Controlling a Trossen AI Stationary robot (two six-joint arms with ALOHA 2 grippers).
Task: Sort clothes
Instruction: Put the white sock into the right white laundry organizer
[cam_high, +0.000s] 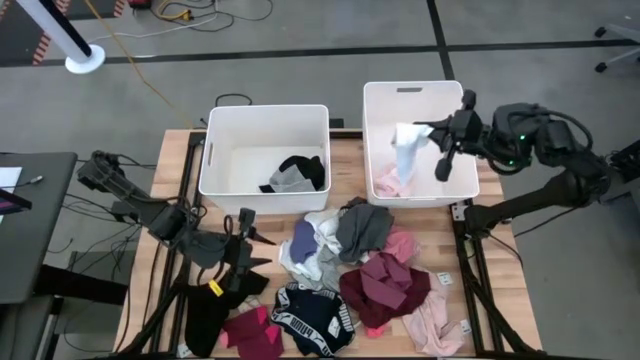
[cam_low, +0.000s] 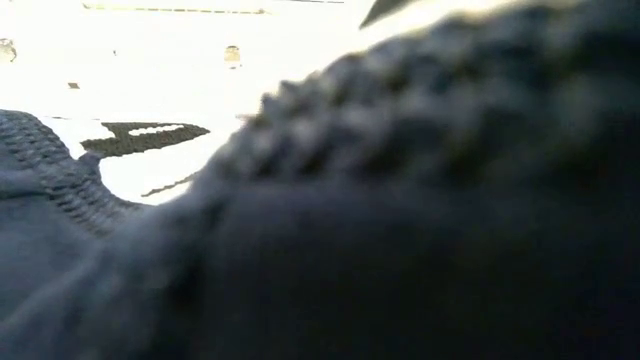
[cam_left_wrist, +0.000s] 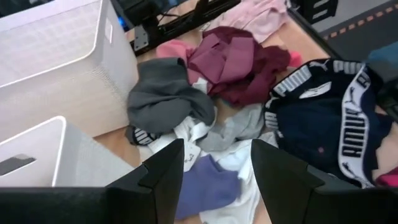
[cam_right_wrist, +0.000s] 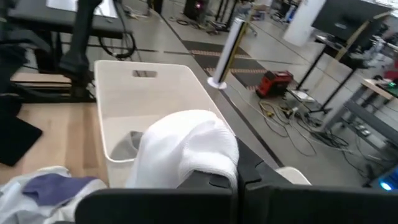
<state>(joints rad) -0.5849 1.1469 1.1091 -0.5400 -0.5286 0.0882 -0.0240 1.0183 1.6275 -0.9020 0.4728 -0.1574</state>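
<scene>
Your right gripper (cam_high: 432, 130) is pinching the white cloth (cam_high: 406, 147) shut over the right bin (cam_high: 413, 95), and it is hanging free, clear of the walls.

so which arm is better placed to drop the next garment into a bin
The right. Its gripper is shut on a white garment hanging over the right bin, so it probably only needs to let go. The left gripper is open and empty beside the pile.
</scene>
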